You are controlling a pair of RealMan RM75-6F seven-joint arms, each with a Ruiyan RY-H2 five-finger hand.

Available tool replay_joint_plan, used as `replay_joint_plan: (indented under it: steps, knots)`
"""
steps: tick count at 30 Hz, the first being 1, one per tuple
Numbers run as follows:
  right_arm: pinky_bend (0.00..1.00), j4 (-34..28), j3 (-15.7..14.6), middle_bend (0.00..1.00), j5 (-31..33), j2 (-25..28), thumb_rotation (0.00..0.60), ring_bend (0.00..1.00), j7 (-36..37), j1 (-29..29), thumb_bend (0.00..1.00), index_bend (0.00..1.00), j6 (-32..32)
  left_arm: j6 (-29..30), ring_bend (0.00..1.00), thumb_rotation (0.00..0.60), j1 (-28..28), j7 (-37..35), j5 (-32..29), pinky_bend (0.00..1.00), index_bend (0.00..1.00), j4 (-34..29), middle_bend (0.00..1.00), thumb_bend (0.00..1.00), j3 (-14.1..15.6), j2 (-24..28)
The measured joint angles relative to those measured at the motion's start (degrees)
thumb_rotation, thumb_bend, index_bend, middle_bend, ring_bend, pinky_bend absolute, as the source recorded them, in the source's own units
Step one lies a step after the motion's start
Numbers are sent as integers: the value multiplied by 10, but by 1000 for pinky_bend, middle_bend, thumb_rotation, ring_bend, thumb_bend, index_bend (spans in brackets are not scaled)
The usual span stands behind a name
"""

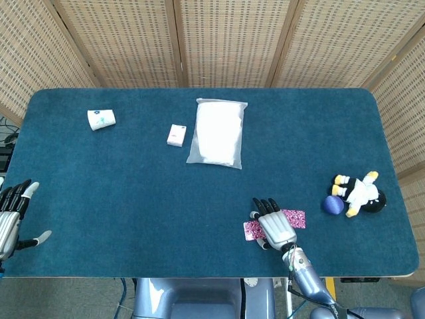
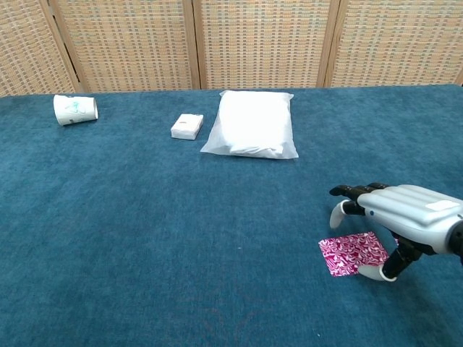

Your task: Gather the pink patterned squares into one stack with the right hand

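Two pink patterned squares lie near the table's front edge. One pink square [image 1: 252, 230] [image 2: 353, 254] pokes out to the left from under my right hand [image 1: 274, 227] [image 2: 405, 215]. The other pink square [image 1: 294, 218] shows just right of that hand in the head view; the chest view hides it behind the hand. The right hand hovers palm down over them with fingers spread, its thumb [image 2: 372, 272] low by the near square's edge, holding nothing. My left hand [image 1: 10, 219] hangs off the table's left side, fingers apart and empty.
A white plastic bag [image 1: 218, 133] lies at the middle back, with a small white box [image 1: 176, 135] to its left. A paper cup [image 1: 101, 119] lies tipped at the far left. A plush toy [image 1: 359, 193] and a blue ball [image 1: 333, 205] sit at the right.
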Motion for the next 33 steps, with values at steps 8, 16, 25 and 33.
replay_joint_plan:
  steps: [8,16,25,33]
  knots:
    - [0,-19,6,0,-9,13,600,0,8,-1,337,233,6,-1,0,600,0,-2,0,0,0,0,0,0,0,1]
    - [0,-16,34,0,2,47,600,0,33,-6,337,233,22,0,0,600,0,-3,1,0,0,0,0,0,0,1]
    - [0,23,46,0,34,55,600,0,88,-17,328,233,1,0,0,600,0,0,1,0,0,0,0,0,0,0]
    - [0,48,31,0,16,57,600,0,139,-32,260,295,-19,2,0,600,1,2,1,0,0,0,0,0,0,-1]
